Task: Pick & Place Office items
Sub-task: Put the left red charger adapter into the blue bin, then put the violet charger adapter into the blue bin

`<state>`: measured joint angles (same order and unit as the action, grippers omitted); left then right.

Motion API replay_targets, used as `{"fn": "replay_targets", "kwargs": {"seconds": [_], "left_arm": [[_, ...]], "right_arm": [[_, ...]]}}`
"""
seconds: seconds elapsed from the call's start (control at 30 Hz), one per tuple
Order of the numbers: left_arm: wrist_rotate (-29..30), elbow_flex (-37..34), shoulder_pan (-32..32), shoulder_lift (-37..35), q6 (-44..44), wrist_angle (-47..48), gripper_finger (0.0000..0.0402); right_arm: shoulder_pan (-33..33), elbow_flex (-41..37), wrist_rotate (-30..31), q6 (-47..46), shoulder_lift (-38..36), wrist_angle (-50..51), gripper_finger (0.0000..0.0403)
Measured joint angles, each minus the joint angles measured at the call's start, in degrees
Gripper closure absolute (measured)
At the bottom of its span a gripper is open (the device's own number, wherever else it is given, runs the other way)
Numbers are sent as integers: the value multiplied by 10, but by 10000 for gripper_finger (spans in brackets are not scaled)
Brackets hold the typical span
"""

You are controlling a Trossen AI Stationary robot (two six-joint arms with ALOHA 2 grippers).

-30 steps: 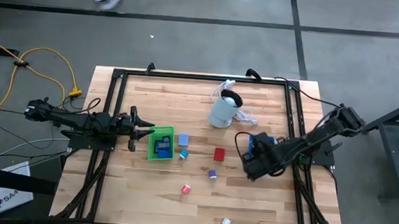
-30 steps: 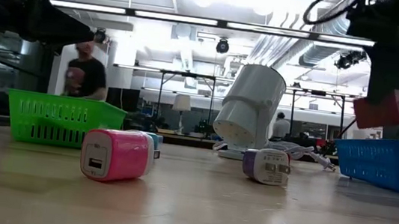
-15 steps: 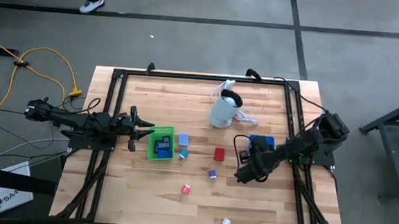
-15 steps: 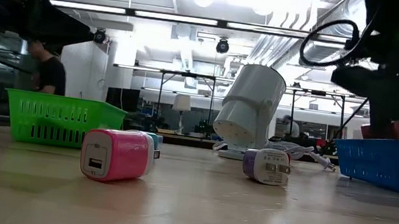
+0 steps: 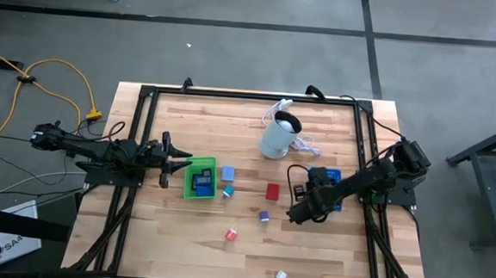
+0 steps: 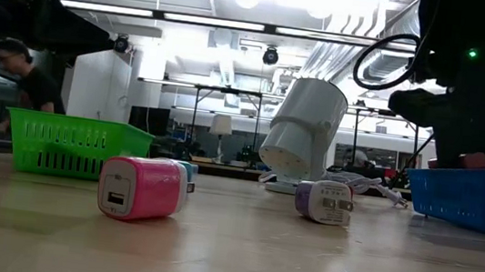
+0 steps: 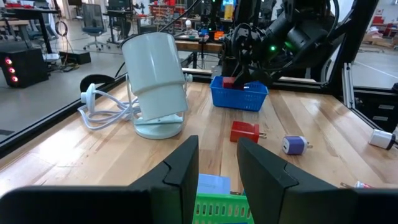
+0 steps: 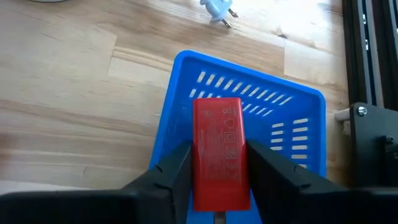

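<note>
Nearest to you in the low view, a pink charger [image 6: 141, 189] lies on its side on the table [image 6: 229, 254], with a purple charger [image 6: 323, 202] a little farther back and to the right. From above, the pink one [image 5: 231, 234] sits toward the front of the table, a small white piece [image 5: 280, 277] lies nearer the front edge, and the purple one [image 5: 263, 216] is just behind the pink.

Mid-table you have a loose red charger [image 5: 272, 191] and two small blue blocks [image 5: 228, 174] just beside the green tray [image 5: 195, 187], which already holds a blue item.

Your right gripper [image 8: 217, 163] is clamped on a second red charger [image 8: 217, 152], fingers pressing both its sides, and it hangs directly over the blue tray [image 8: 292, 112]. In the low view that red piece [image 6: 473, 161] shows just above the tray's rim, under the dark arm. The left wrist view also has the arm bent down over the blue tray [image 7: 239, 98].

Your left gripper [image 5: 180, 162] waits at the left edge of the table, just beside the green tray, fingers [image 7: 183, 167] apart with nothing between them.

Farther back, the pale cylindrical appliance [image 5: 278, 136] stands tilted with its white cord [image 7: 102, 112] coiled beside it. Beyond the table a person [image 6: 23, 93] shows at the left of the room.
</note>
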<state>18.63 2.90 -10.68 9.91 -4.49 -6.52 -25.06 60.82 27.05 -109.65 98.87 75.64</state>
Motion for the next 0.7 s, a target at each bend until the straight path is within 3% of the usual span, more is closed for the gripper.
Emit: {"fn": "replay_targets", "kwargs": {"seconds": [0.7], "left_arm": [[0, 1, 0, 0, 0, 0, 298]], "right_arm": [[-2, 0, 31, 11, -14, 12, 256]]}}
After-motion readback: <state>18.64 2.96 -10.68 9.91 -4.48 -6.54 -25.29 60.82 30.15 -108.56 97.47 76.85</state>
